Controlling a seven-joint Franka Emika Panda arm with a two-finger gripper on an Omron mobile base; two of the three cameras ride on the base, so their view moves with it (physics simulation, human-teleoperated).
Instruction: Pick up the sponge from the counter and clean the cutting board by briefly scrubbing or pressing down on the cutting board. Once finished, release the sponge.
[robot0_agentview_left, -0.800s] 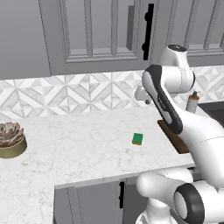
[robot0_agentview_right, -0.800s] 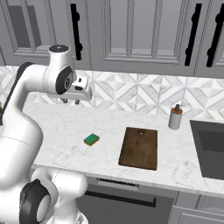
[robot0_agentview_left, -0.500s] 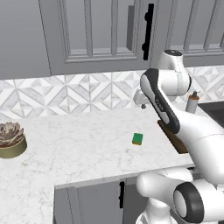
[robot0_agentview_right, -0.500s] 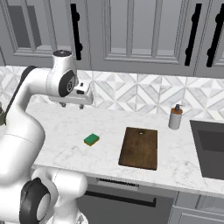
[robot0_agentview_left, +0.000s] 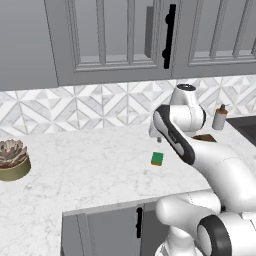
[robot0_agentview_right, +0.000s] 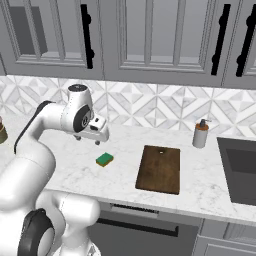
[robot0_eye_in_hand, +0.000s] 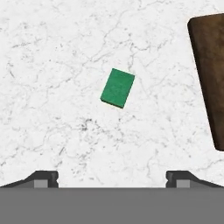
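Hovering released above the small green rectangular sponge on the white marble worktop, the claw lines up to grasp it.

Left and right base views: from behind the arm, angled down at tabletop and backsplash, sharing sponge and cutting board. Hand view: close, straight down on both, board at right edge.
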